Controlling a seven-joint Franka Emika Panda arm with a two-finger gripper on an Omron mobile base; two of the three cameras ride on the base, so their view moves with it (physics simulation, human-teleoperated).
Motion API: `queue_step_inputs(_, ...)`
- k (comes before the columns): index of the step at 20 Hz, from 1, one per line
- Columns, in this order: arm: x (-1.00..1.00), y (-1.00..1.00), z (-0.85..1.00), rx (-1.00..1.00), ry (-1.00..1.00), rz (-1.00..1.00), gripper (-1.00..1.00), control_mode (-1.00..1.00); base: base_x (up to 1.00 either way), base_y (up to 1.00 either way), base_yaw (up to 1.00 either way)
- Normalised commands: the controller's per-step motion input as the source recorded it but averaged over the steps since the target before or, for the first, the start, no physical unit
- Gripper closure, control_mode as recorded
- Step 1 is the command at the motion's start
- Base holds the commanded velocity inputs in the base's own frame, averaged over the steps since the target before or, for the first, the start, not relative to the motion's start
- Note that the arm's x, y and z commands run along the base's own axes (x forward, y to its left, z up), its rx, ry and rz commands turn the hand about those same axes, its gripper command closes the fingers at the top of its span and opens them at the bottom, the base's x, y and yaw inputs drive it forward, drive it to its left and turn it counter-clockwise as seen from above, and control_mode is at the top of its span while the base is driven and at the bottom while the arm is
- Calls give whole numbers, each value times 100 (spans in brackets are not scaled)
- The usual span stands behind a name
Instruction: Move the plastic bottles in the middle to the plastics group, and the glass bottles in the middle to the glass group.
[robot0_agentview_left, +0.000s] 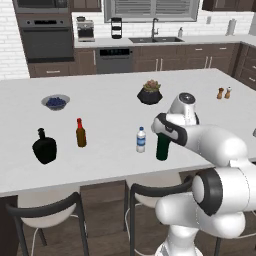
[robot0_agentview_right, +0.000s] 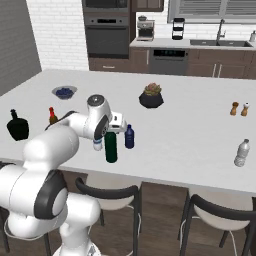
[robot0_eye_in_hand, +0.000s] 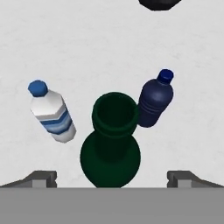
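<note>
Jaws spread wide above the tall glossy dark green glass bottle (robot0_eye_in_hand: 111, 144), flanked by blue-capped white plastic bottle (robot0_eye_in_hand: 51, 114) and dark blue plastic bottle (robot0_eye_in_hand: 155, 101).

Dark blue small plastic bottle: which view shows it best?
The hand view: the dark blue small plastic bottle shows whole from above, cap to body, beside the tall dark green glass bottle. The right base view shows it small but unblocked. In the left base view I cannot make it out.

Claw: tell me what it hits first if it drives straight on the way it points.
Most likely the green bottle's open mouth, centred below the open claw; how far off is unclear.
</note>
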Motion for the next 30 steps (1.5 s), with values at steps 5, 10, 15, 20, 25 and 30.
queue_step_inputs(5, 1, 0, -14, 0, 0, 0, -100, -100, 0, 0, 0)
queue_step_inputs(10, 1, 0, -7, 0, 0, 0, -100, -100, 0, 0, 0)
queue_step_inputs(15, 7, 0, -1, 0, 0, 0, -100, -100, 0, 0, 0)
queue_step_inputs(20, 1, 0, -8, 0, 0, 0, -100, -100, 0, 0, 0)
queue_step_inputs(25, 0, 0, -11, 0, 0, 0, -100, -100, 0, 0, 0)
queue_step_inputs(30, 4, 0, -12, 0, 0, 0, -100, -100, 0, 0, 0)
